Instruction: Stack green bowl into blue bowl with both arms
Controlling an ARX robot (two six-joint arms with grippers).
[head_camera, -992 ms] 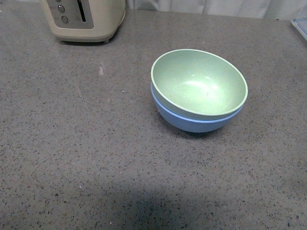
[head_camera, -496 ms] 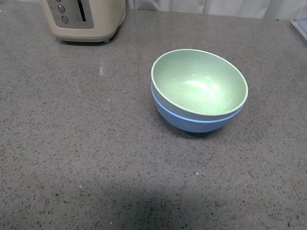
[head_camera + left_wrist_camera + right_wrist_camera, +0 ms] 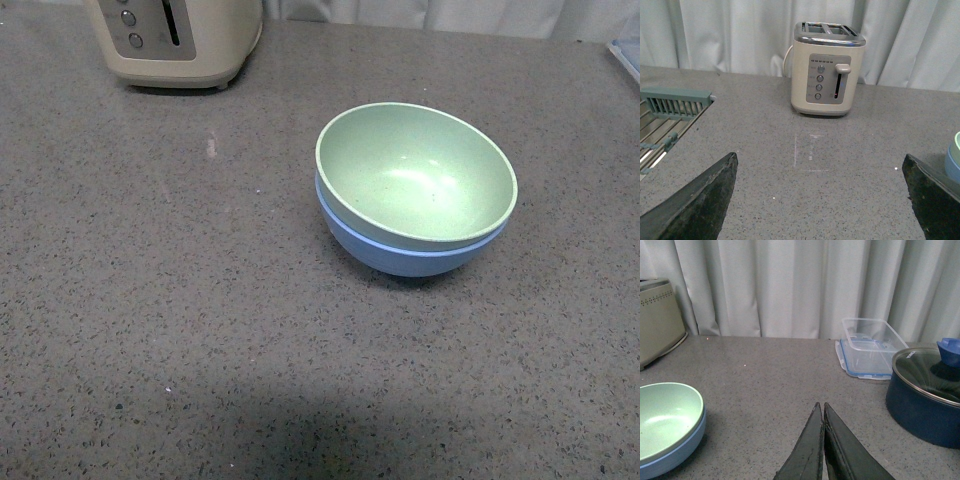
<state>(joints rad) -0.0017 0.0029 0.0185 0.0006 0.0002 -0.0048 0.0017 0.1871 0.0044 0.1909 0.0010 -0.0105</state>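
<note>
Two bowls sit nested on the grey speckled table (image 3: 150, 300), toward its right side and a little back from the middle: the green bowl (image 3: 415, 175) rests inside the blue bowl (image 3: 400, 255), its rim tipped slightly so that it rides higher on the far side, and only a band of blue wall and pale rim shows beneath it. Neither arm appears in the front view, and nothing touches the stack. The left hand (image 3: 820, 200) hangs wide open above the table, its two dark fingers (image 3: 700, 200) spread far apart with bare table between them; it faces a cream toaster (image 3: 827, 70) that stands near the far left corner in front of pale curtains (image 3: 730, 35), with a grey-green dish rack (image 3: 675, 102) off at the left edge and a sliver of the stacked bowls just visible near the other finger. The right hand (image 3: 822, 440) is closed on nothing, its two fingers pressed together into a single dark wedge, clear of the bowls, which sit off to one side of it. Beyond that hand, toward the far right corner, are a clear plastic container (image 3: 870, 347) with a blue-edged lid and a dark blue pot (image 3: 925, 400) under a glass lid with a blue knob.
</note>
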